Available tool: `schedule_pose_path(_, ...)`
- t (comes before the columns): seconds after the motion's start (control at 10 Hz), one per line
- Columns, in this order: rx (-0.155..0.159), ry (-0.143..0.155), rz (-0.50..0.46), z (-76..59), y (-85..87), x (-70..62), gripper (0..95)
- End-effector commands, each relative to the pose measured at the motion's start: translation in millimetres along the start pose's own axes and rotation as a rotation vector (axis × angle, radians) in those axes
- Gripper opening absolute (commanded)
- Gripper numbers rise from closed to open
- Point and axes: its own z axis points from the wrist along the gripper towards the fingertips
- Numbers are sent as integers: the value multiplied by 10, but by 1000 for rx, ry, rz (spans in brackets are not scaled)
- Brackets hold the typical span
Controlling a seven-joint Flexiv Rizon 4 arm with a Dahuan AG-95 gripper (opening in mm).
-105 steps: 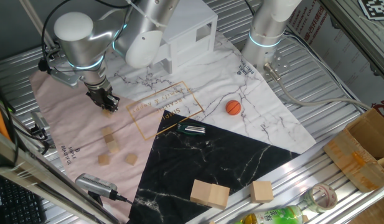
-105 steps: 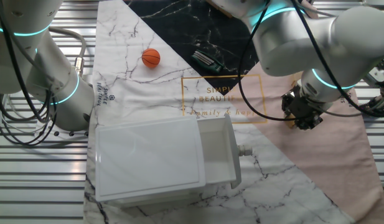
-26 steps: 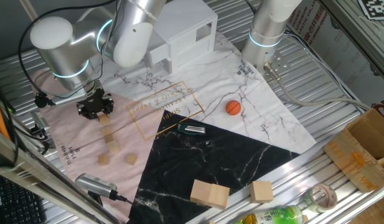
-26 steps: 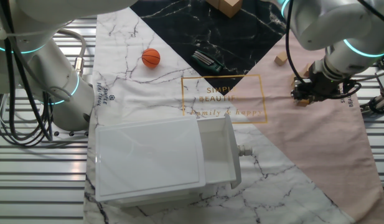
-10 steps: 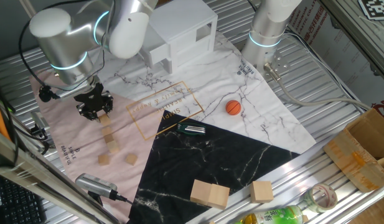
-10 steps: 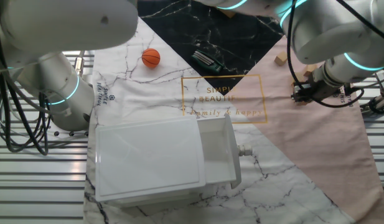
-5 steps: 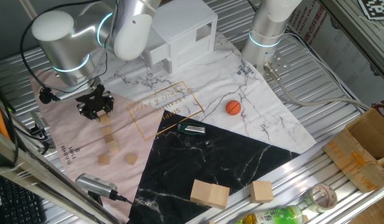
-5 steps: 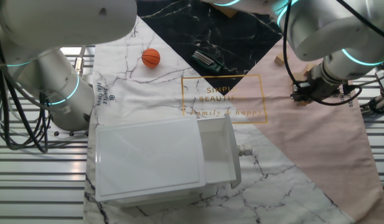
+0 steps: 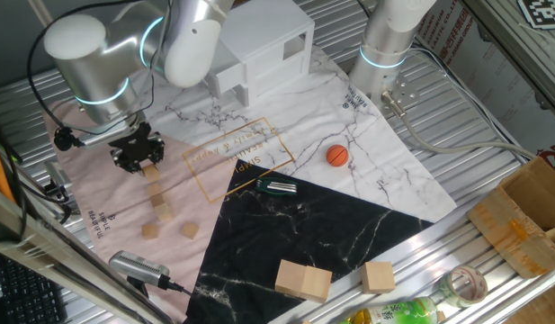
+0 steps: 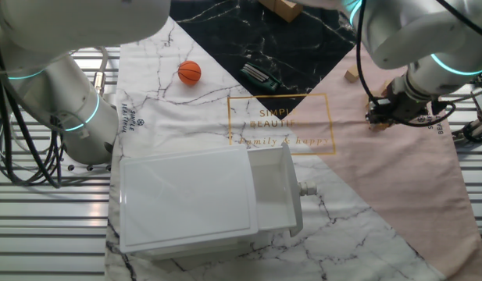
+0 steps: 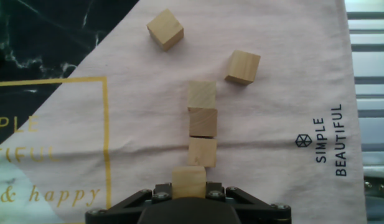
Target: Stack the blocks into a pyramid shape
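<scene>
In the hand view my gripper point(image 11: 189, 190) is shut on a light-tan cube point(image 11: 189, 178) at the near end of a straight row of three like cubes point(image 11: 203, 122) on the pink cloth. The held cube is clear of the cloth. Two more cubes lie loose beyond the row, one ahead to the left point(image 11: 165, 28) and one to the right point(image 11: 243, 67). In one fixed view the gripper point(image 9: 140, 157) is at the left over the pink cloth, with cubes of the row point(image 9: 162, 210) and the loose cubes point(image 9: 149, 230) point(image 9: 189, 230) nearer the camera. In the other fixed view the gripper point(image 10: 379, 117) hides most cubes.
An orange ball point(image 9: 337, 155) and a dark tool point(image 9: 277, 187) lie mid-mat. A white drawer unit point(image 9: 268, 45) stands behind. Three larger wooden blocks point(image 9: 303, 280) point(image 9: 379, 276) sit at the front edge. A second arm's base point(image 9: 385, 40) and a cardboard box point(image 9: 529, 225) are at the right.
Over the last second the gripper has stayed put, shut on the cube. Since 10.5 s ago it has turned and shifted slightly left toward the row's end.
</scene>
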Motion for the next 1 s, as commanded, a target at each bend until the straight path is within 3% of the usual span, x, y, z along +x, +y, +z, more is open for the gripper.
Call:
schedule_pose_path(0.1, -1, 4, 5, -9, -4, -58, 0)
schedule_pose_path(1.0, 1, 28, 40, 15, -85, -328, 0)
